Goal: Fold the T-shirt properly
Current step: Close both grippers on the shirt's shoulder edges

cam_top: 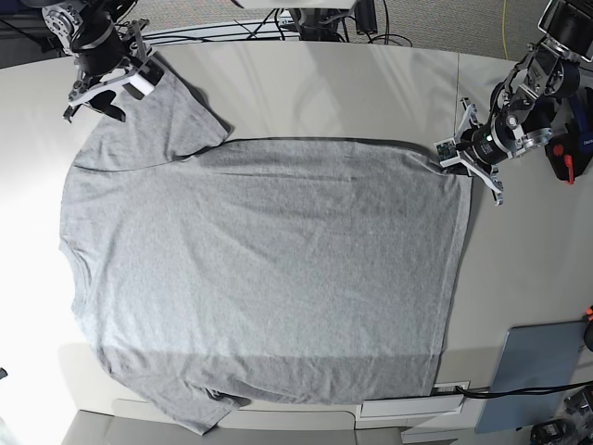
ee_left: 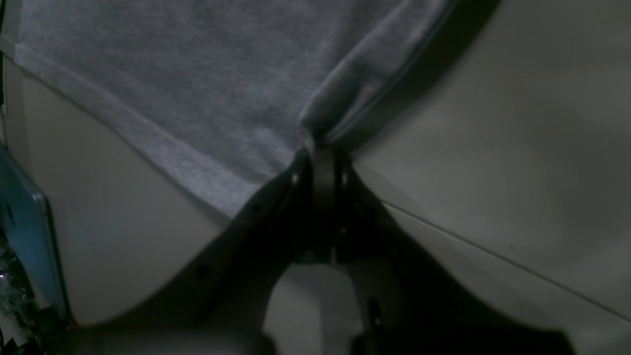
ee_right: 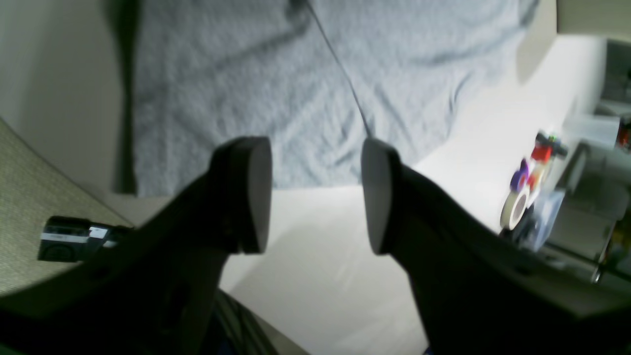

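The left gripper [ee_left: 315, 148] is pinched on a hem corner of the T-shirt [ee_left: 197, 98], the cloth bunching into a small ridge right at the closed tips. In the base view this same gripper [cam_top: 460, 155] sits at the shirt's upper right corner, at the bottom hem. The right gripper [ee_right: 315, 197] hangs spread with nothing between its pads, high above the edge of the grey cloth [ee_right: 296, 88]; in the base view it [cam_top: 109, 82] is at the far sleeve, upper left.

Outward from both, the T-shirt [cam_top: 259, 278] lies spread nearly flat on the pale surface [cam_top: 324, 93], neck to the left, hem to the right, one sleeve toward the far edge and the other at the near edge. No lettering shows, so the print is probably face down. A grey-blue panel [cam_top: 533, 371] lies on the surface, just beyond the hem's near corner.

As I judge it, the task is barely begun: the shirt is laid out and smoothed, but no fold has been made. All the folding of sleeves and body remains.
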{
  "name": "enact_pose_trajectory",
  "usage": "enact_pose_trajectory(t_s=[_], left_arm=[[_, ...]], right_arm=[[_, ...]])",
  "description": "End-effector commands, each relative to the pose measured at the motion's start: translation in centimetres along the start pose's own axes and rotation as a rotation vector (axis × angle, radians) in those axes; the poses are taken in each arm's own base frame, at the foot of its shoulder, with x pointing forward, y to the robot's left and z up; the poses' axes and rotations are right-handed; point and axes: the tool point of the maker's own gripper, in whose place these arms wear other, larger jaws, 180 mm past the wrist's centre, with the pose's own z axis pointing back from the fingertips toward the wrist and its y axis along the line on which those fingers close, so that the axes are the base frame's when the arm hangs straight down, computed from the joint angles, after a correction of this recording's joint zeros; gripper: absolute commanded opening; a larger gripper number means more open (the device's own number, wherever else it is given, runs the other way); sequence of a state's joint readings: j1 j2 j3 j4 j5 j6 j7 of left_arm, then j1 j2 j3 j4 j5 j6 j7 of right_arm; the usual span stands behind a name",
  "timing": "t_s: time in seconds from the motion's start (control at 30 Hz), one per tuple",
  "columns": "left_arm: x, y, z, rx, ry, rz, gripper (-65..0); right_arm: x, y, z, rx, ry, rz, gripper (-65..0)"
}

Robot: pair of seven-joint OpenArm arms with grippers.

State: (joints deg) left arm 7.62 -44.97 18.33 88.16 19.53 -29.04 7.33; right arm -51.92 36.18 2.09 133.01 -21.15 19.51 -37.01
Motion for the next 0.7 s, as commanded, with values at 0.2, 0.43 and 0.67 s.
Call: enact_pose_trajectory(t_s=[0.2,0.43,0.67], left_arm=[[-2.6,-1.7,0.3,-0.072,0.109,-0.037,-65.0],[-2.6,-1.7,0.3,-0.071,0.109,-0.039,-65.0],[-2.6,-1.7,0.3,-0.07,0.109,-0.039,-65.0]], right_arm=[[-1.8,-2.7,-0.9,-0.077,0.039,0.233,-35.6],[-7.4,-1.4,-3.4,-0.02,0.169,0.325,-35.6],[-8.2,0.1,-5.7,0.042,0.178,0.331,-35.6]])
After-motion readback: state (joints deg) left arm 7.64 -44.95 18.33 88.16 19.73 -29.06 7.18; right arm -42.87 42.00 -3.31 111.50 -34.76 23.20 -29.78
